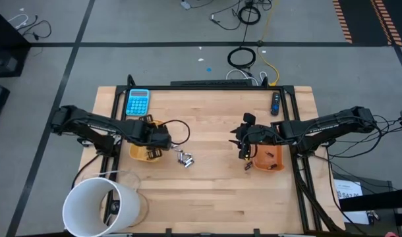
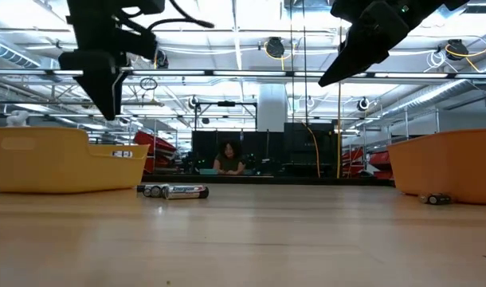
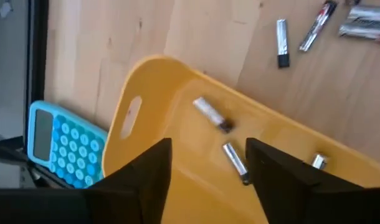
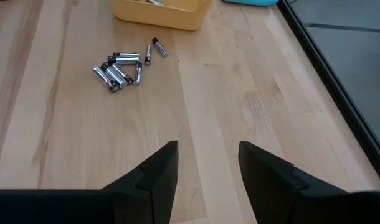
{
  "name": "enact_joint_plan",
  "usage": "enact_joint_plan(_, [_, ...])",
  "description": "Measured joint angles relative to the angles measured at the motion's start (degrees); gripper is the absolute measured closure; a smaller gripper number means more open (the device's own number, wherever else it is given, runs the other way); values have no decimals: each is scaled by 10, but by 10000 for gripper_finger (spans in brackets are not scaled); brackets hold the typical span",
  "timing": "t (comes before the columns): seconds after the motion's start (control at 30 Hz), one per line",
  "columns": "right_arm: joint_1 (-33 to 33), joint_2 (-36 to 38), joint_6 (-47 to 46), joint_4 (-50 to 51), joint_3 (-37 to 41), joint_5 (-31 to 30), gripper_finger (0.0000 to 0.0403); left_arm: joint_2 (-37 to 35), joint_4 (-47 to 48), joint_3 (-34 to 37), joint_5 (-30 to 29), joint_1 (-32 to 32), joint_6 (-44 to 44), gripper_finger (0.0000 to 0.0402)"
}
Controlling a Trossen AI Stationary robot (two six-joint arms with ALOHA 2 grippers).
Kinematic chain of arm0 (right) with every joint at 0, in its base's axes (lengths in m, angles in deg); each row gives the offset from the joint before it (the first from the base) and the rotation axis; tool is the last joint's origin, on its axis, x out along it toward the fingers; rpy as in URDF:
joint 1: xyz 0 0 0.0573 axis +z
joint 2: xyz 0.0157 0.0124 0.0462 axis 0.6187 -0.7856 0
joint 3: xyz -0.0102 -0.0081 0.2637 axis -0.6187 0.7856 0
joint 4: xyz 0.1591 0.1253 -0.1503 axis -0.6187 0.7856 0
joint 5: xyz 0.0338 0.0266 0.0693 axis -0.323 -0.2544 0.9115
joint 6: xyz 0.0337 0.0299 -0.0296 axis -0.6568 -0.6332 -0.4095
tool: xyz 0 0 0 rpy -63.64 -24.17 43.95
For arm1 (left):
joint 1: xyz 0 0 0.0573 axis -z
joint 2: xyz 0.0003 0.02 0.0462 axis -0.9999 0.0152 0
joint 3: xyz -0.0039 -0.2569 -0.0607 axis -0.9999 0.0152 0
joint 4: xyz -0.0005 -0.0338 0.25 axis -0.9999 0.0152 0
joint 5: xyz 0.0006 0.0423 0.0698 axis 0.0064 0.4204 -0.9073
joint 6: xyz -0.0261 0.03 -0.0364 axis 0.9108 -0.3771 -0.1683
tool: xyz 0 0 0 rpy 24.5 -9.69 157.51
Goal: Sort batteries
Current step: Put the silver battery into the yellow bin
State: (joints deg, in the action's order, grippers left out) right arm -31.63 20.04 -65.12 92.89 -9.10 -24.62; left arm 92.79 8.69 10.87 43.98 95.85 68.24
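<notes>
Centre-left of the high view, the left gripper point(image 1: 158, 140) hangs over the yellow tray point(image 1: 140, 153); a loose battery pile point(image 1: 184, 159) waits mid-table, so it's partway done.

Low view: the right gripper point(image 2: 346, 64) hovers top right, left of the orange tray point(image 2: 446, 163).

Left wrist view: fingers spread, empty, three smooth silvery cylinders point(image 3: 235, 160) in glossy plastic.

Right wrist view: jaws apart, empty, over grainy wood table point(image 4: 240, 99).
</notes>
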Motion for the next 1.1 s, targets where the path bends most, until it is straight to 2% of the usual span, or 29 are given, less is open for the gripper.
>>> enact_joint_plan(0.1, [0,0,0,0,0,0,243,0,-18,-6,13,0,0,175])
enact_joint_plan(0.33, [0,0,10,-20,0,0,243,34,-184,-7,44,0,-25,183])
enact_joint_plan(0.7, [2,0,23,-27,0,3,243,180,-224,-7,50,-25,-66,201])
enact_joint_plan(1.1, [1,0,35,-31,0,3,243,223,-250,-7,51,-53,-136,208])
